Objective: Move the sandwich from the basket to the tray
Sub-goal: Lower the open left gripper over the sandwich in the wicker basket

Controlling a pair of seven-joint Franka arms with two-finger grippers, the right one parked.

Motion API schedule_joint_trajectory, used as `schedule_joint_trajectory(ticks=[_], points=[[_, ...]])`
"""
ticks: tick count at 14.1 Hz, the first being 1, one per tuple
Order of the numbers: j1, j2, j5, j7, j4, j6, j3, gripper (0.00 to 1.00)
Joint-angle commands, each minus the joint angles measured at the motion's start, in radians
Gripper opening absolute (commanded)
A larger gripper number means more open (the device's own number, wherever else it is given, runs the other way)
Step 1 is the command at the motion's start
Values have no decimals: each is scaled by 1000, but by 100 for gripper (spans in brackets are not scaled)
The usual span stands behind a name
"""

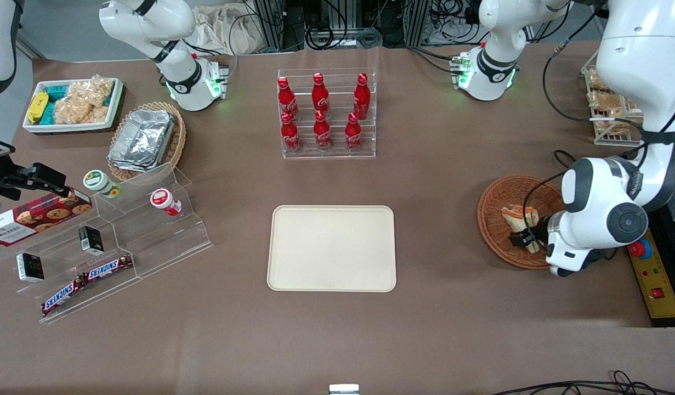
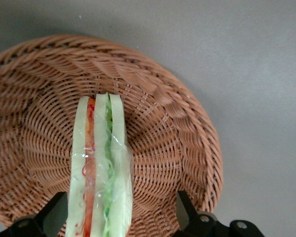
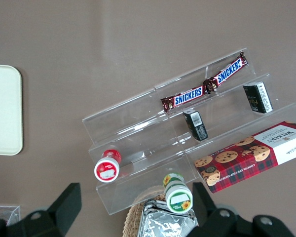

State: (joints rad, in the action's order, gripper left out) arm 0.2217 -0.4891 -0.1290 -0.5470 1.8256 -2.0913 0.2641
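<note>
Bright, even overhead light, soft shadows, foil glare, frames sharp.

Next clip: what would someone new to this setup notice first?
Probably the six red cola bottles in their clear rack, farther from the front camera than the bare cream tray at mid-table. Next, toward the working arm's end, the gripper hangs open over the reddish wicker basket, one finger on each side of the wrapped sandwich standing on edge inside it.
</note>
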Motion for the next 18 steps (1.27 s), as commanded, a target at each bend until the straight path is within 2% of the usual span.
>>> schedule_joint_trajectory(ticks=[1, 4, 6, 7, 8, 10, 12, 13, 18], points=[[11, 17, -20, -19, 46, -45, 0, 98], [13, 14, -21, -19, 86, -101, -16, 98], [13, 7, -23, -19, 107, -128, -23, 87], [13, 7, -23, -19, 115, -127, -23, 75], [13, 9, -23, -18, 125, -124, -23, 57], [11, 20, -21, -18, 118, -98, -23, 31], [4, 43, -21, -16, 71, 6, -20, 6], [1, 58, -18, -16, 35, 73, -17, 0], [-1, 96, 2, -16, -271, 394, 58, 0]])
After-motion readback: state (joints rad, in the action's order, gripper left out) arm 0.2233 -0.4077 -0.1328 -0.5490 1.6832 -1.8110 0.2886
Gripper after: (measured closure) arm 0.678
